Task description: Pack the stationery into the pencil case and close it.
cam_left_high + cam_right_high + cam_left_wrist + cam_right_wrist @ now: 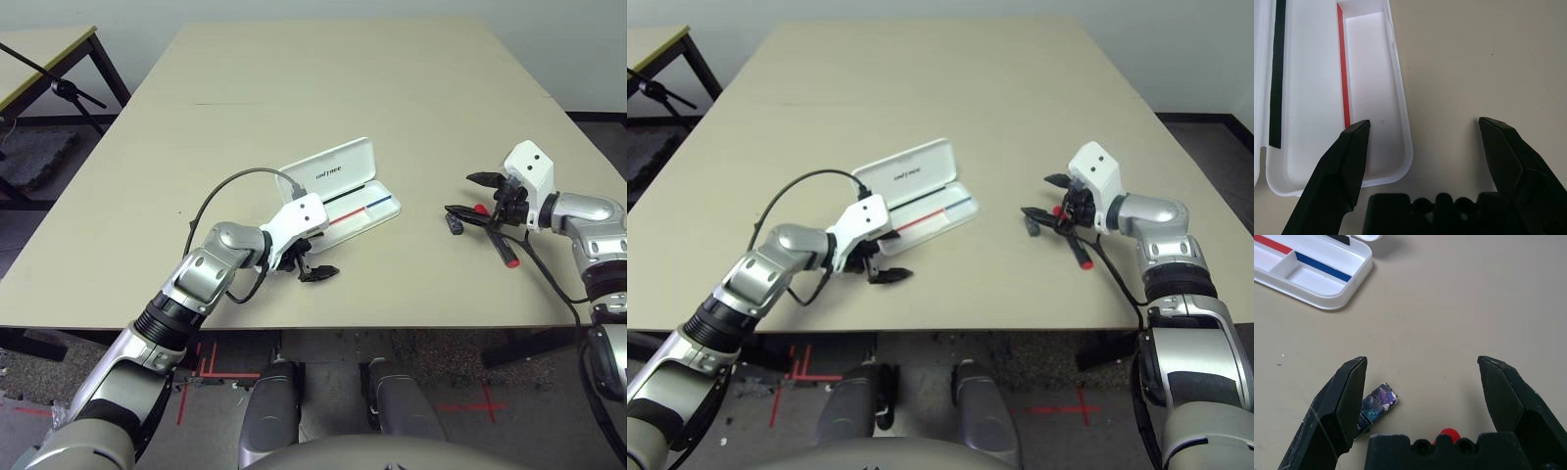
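The white pencil case lies open in the middle of the table, its lettered lid (333,166) raised behind the shallow tray (364,209). A thin red stripe (1343,73) and a blue stripe mark the tray. My left gripper (312,259) is open at the tray's near-left end, one finger (1352,161) over the tray's corner and the other over bare table. To the right, the small dark block (1376,405) and the red-capped marker (505,252) lie on the table. My right gripper (472,194) hovers open over them, holding nothing.
Bare table spreads behind the case and between the two arms. The table's front edge (392,326) runs just below both grippers. A cable (211,201) loops from my left wrist. A second table (39,54) and a stand are at the far left.
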Available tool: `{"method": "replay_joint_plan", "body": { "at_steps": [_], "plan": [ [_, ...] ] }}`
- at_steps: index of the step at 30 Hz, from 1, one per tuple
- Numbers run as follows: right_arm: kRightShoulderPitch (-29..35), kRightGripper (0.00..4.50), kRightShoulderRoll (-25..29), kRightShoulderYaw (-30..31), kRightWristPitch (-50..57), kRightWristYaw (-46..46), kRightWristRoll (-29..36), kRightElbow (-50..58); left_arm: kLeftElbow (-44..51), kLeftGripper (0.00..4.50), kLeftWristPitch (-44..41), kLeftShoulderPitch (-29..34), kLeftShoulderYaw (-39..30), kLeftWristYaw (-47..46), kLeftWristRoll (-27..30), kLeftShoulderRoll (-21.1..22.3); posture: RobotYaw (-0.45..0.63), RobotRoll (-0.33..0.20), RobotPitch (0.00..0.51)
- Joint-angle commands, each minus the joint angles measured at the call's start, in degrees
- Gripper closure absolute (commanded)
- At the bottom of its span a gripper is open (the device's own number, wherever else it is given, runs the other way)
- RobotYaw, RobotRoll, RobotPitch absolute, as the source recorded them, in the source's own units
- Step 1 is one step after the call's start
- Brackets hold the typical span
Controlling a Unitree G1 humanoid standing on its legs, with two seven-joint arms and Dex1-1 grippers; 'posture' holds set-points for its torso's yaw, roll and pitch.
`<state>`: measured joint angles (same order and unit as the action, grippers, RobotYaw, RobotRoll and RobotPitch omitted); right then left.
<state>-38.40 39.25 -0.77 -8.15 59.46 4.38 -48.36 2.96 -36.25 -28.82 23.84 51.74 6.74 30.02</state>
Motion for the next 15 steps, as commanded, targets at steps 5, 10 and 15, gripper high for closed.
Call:
{"method": "replay_joint_plan", "body": {
  "at_steps": [5, 10, 15],
  "plan": [
    [-1.1, 0.00, -0.3, 0.2, -1.1, -0.3, -0.8, -1.8, -0.9, 2.11, -0.8, 0.3, 1.0, 0.9, -0.6, -0.2, 0.03, 0.000, 0.076],
    [-0.9, 0.00, -0.2, 0.1, -1.4, -0.5, -0.7, -1.8, -1.2, 4.11, -0.6, 0.0, 1.1, 1.3, -0.5, -0.5, 0.01, 0.000, 0.073],
    [-0.1, 0.00, 0.3, -0.3, -1.8, -0.9, -0.6, -1.7, -2.2, 4.47, 0.1, -0.7, 1.0, 1.8, -0.7, -1.1, 0.00, 0.000, 0.074]
  ]
}}
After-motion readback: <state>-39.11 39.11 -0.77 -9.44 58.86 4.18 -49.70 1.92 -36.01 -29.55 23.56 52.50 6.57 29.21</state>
